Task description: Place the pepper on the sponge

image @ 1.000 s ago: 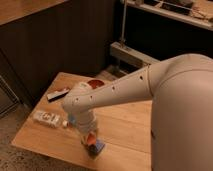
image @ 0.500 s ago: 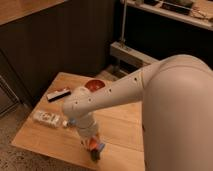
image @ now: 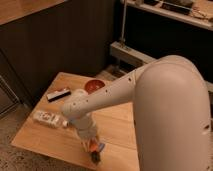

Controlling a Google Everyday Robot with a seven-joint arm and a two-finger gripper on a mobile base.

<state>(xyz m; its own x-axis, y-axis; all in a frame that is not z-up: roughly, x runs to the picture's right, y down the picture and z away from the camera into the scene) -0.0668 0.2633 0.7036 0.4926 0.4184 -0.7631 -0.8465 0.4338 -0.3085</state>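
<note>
The pincer (image: 95, 154) had dipped slightly lower at the bench's (image: 45, 137) front edge, bringing the pepper (image: 92, 146) against the sponge (image: 101, 147). Whether it was clamped or apart could not be told; placement looked close.

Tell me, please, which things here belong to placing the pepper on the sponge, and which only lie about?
For the job: the gripper, low at the front edge of the table; the orange pepper at the gripper; the blue sponge close beside it.
Lying about: red bowl; dark flat object; small white object; bottle on its side.
</note>
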